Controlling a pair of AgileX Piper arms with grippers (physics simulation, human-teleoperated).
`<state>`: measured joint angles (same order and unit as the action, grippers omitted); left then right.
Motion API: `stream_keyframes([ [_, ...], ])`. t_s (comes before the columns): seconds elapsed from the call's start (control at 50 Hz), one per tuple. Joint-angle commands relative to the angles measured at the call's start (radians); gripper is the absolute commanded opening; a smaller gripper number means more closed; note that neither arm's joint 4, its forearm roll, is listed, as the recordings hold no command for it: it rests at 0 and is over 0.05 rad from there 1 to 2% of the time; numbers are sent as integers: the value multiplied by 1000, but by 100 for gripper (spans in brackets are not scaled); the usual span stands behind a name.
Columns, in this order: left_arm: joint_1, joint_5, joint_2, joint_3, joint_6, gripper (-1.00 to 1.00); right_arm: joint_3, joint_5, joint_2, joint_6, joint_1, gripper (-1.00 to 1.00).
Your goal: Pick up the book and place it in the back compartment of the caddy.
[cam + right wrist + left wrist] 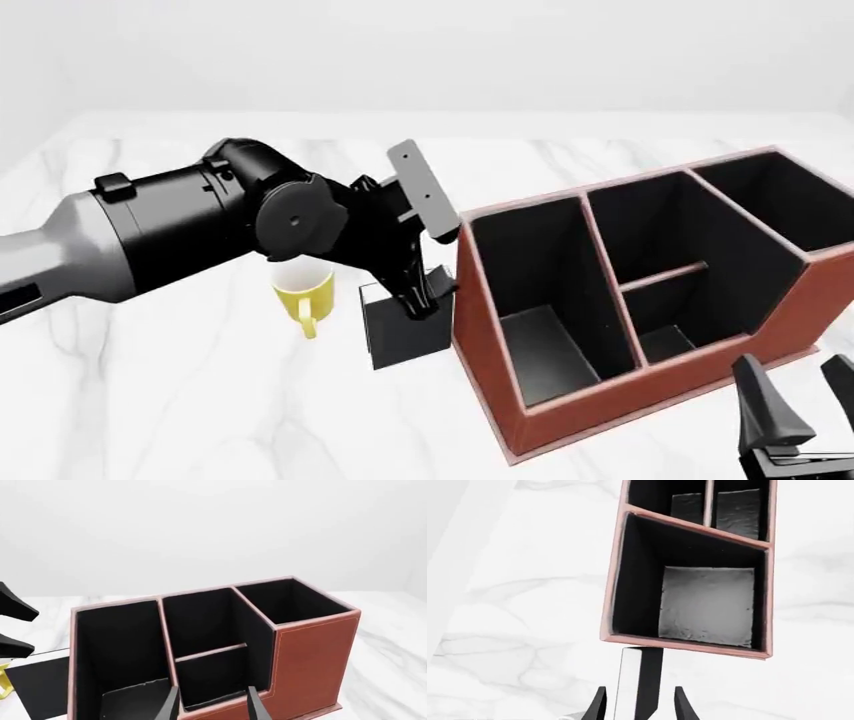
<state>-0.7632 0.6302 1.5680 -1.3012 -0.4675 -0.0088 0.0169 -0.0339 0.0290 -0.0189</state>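
Observation:
The black book (400, 340) stands upright on the table between the yellow mug (304, 293) and the reddish-brown caddy (627, 395). My left gripper (424, 298) is down over the book's top, open. In the left wrist view the book (637, 680) sits between the fingers (598, 705) with a thin gap on each side. The back compartment (654, 235) is the small cell behind the low crossbar (663, 275), with nothing in it; it also shows in the right wrist view (200, 622). My right gripper (801, 395) hangs open near the caddy's front right corner, holding nothing.
The caddy's long cell (541, 320) lies right beside the book. A tall cell (774, 210) is at the caddy's right end. White marble table (174, 400) stretches to the left and front. My left arm (160, 240) reaches across above the mug.

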Motion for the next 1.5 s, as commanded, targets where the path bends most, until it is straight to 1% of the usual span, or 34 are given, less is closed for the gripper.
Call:
stream_keyframes([
  [0.02,26,-35,20,9,-11,100,-1,-3,2,-1,-1,100],
  [0.12,19,-48,30,22,-7,100,-1,-1,0,-1,0,100],
  [0.14,27,-54,40,27,-21,100,-1,-1,-1,-1,0,100],
  [0.18,27,-56,42,27,-21,100,-1,2,-3,0,0,100],
  [0.26,66,-100,47,10,-69,100,0,10,-12,0,-1,100],
  [0.3,72,-111,56,3,-68,100,0,8,-9,0,-1,100],
  [0.38,72,-146,69,21,-73,100,0,10,-11,1,0,100],
  [0.48,58,-190,82,46,-69,100,1,14,-16,1,0,100],
  [0.5,52,-197,87,49,-55,100,1,15,-16,1,-1,100],
  [0.56,51,-214,91,64,-66,100,1,14,-16,1,0,100],
  [0.66,34,-247,94,86,-47,100,2,23,-26,2,2,100],
  [0.82,35,-268,107,106,-35,100,2,24,-28,3,3,100],
  [0.92,56,-290,120,121,-40,100,1,21,-26,4,3,100],
  [0.96,60,-301,124,127,-23,100,1,24,-29,4,3,100],
  [1.0,74,-313,136,137,-41,100,2,25,-30,4,3,100],
  [1.14,90,-310,147,136,-47,100,2,31,-36,5,4,100],
  [1.28,80,-322,156,135,-35,100,1,23,-29,5,5,100],
  [1.4,57,-351,166,158,-12,100,1,24,-30,7,5,100],
  [1.48,55,-364,172,166,-5,100,1,21,-26,8,5,100],
  [1.5,54,-368,171,168,6,100,1,20,-25,8,5,100],
])
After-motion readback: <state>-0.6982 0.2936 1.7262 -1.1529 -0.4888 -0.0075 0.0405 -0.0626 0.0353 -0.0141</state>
